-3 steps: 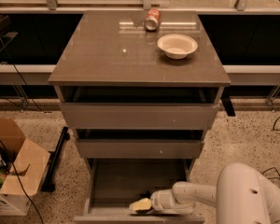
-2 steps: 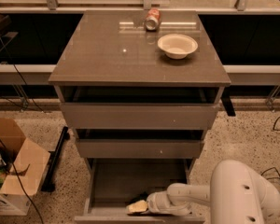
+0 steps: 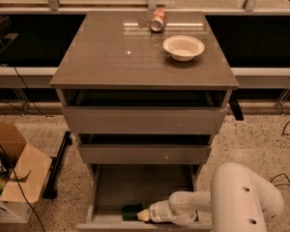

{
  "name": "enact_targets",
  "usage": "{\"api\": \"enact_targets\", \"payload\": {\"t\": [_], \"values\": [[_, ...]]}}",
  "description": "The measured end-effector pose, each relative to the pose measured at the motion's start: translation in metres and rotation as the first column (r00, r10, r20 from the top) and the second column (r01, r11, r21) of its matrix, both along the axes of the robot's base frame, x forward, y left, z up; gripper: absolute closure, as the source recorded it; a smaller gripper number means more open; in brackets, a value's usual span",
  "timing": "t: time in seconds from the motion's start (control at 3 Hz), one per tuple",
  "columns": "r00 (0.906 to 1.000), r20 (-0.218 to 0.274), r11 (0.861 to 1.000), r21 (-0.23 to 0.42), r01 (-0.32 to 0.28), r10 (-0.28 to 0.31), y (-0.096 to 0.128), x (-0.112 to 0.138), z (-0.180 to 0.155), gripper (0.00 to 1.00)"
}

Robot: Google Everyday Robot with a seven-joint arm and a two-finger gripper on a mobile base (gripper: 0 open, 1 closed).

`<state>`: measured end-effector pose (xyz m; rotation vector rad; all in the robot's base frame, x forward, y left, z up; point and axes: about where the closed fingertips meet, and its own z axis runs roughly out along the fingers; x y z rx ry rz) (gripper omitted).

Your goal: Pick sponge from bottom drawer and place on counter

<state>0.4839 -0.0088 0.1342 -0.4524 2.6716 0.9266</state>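
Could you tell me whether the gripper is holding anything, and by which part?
It cannot be told: the gripper is right beside the sponge in the bottom drawer.

sponge point(image 3: 131, 210): small dark green block lying flat on the floor of the bottom drawer point(image 3: 140, 187), near its front wall and left of centre. bottom drawer: lowest of three grey drawers, pulled well out, pale grey floor exposed. counter point(image 3: 111, 57): glossy brown-grey slab topping the cabinet, well above the sponge. gripper point(image 3: 143, 215): inside the bottom drawer, its tip just beside the sponge's right end; contact cannot be told.
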Motion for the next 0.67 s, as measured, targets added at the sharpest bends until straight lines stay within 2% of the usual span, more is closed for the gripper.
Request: {"api": "enact_targets", "payload": {"t": [0.33, 0.67], "values": [[0.9981, 0.003, 0.998, -0.008, 0.062, -0.062, 0.0094, 0.0046, -0.0094, 0.88], [0.9955, 0.009, 0.996, -0.005, 0.095, -0.095, 0.0156, 0.0086, -0.0122, 1.0]]}}
